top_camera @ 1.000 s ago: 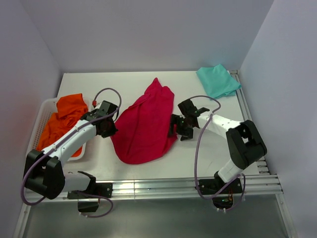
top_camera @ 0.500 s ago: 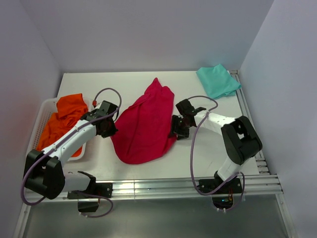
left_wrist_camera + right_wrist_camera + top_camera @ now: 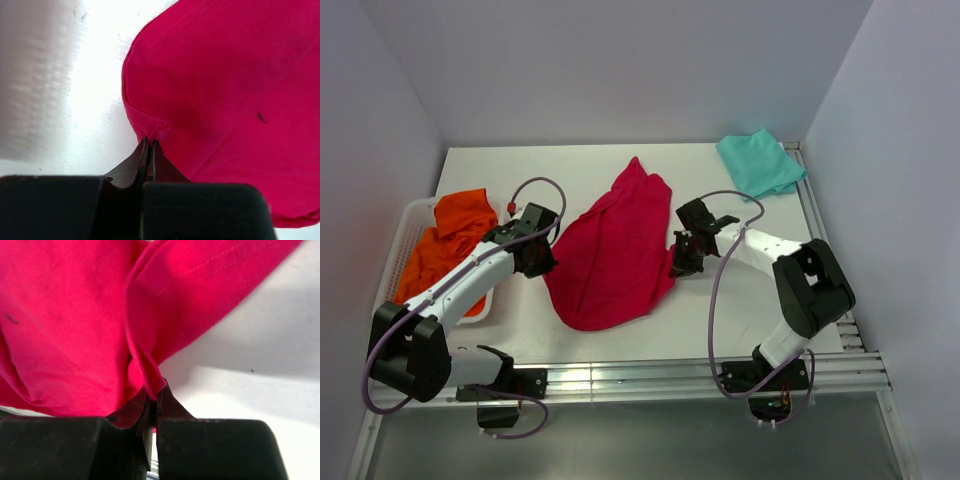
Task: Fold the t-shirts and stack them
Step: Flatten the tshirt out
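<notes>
A crimson-red t-shirt (image 3: pixel 613 245) lies crumpled in the middle of the white table (image 3: pixel 570 165). My left gripper (image 3: pixel 546 256) is at its left edge, shut on a pinch of the red hem (image 3: pixel 157 131). My right gripper (image 3: pixel 677 262) is at the shirt's right edge, shut on a fold of the red cloth (image 3: pixel 150 375). A teal-green t-shirt (image 3: pixel 758 163) lies folded at the far right corner. Orange garments (image 3: pixel 448 243) fill the basket on the left.
The white slatted basket (image 3: pixel 408 222) stands along the table's left edge, beside the left arm. Grey walls close in the back and both sides. A metal rail (image 3: pixel 650 375) runs along the near edge by the arm bases.
The right gripper has closed on the red shirt's right edge; it was open a second ago. The left gripper and the shirt have stayed put.
</notes>
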